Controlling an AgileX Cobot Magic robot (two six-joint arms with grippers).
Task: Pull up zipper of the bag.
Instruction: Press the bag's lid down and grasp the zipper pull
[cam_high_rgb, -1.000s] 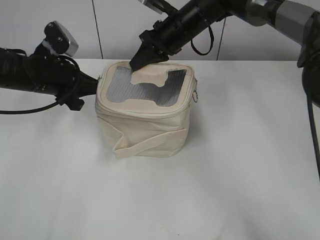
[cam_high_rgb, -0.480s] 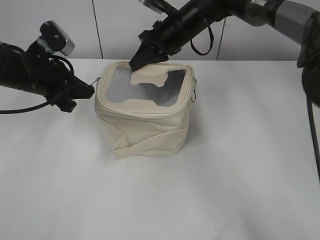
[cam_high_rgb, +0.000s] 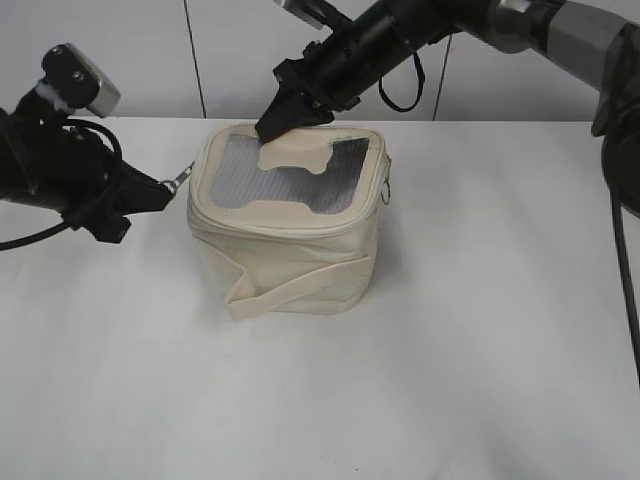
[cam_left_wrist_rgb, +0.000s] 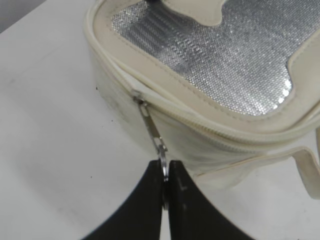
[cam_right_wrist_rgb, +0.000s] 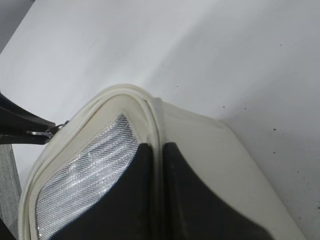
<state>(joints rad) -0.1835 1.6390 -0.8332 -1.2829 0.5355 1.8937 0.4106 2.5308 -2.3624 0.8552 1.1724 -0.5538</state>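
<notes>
The cream bag (cam_high_rgb: 290, 265) stands mid-table with its grey lid panel and H-shaped patch up. My left gripper (cam_high_rgb: 168, 190) is at the bag's left side, shut on the ring pull (cam_left_wrist_rgb: 163, 161) of a silver slider (cam_left_wrist_rgb: 145, 111) on the cream zipper track (cam_left_wrist_rgb: 210, 131). The pull is stretched taut away from the bag. My right gripper (cam_high_rgb: 272, 125) is shut on the lid's back rim (cam_right_wrist_rgb: 156, 131), pinching the cream edge. A second ring pull (cam_high_rgb: 392, 190) hangs on the bag's right side.
The wide cream strap (cam_high_rgb: 300, 285) loops across the bag's front. The white table (cam_high_rgb: 450, 380) spreads in front and to the right. A grey wall (cam_high_rgb: 230, 50) stands behind. The right arm's black cable (cam_high_rgb: 405, 95) hangs above the bag's back.
My left gripper has moved left and away from the bag, drawing the ring pull out taut. The right gripper and the bag have stayed in place.
</notes>
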